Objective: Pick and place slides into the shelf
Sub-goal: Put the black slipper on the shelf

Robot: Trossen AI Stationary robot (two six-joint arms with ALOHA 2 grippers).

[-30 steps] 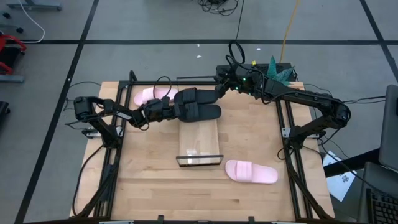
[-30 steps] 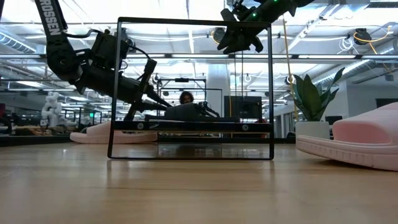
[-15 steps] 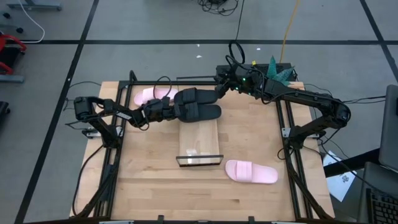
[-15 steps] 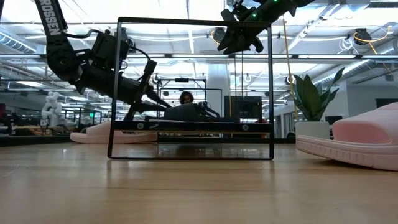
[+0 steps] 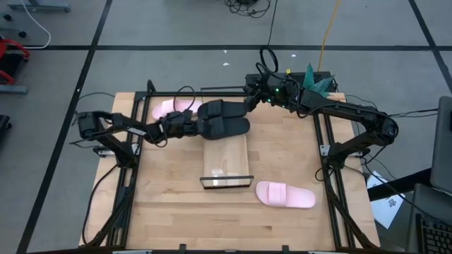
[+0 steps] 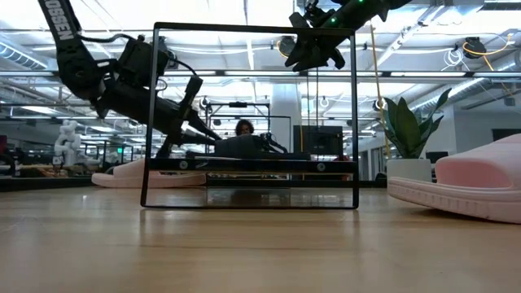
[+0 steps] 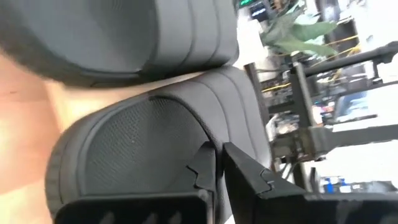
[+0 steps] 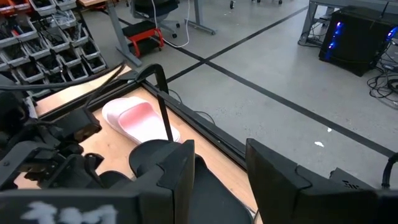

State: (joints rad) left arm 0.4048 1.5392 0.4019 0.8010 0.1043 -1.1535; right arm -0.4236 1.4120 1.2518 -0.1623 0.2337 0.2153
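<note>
Left claw point(image 5: 189, 127) closed, fingers together at strap of black slide point(image 5: 224, 128) on shelf point(image 5: 226, 161); right claw point(image 5: 248, 103) apart, hovering. Risk: slide pushed off shelf edge.

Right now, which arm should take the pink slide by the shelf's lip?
Right, probably. The right gripper hangs open and free above the black slides, while the left gripper is occupied at them. The pink slide lies on the right arm's side.
</note>
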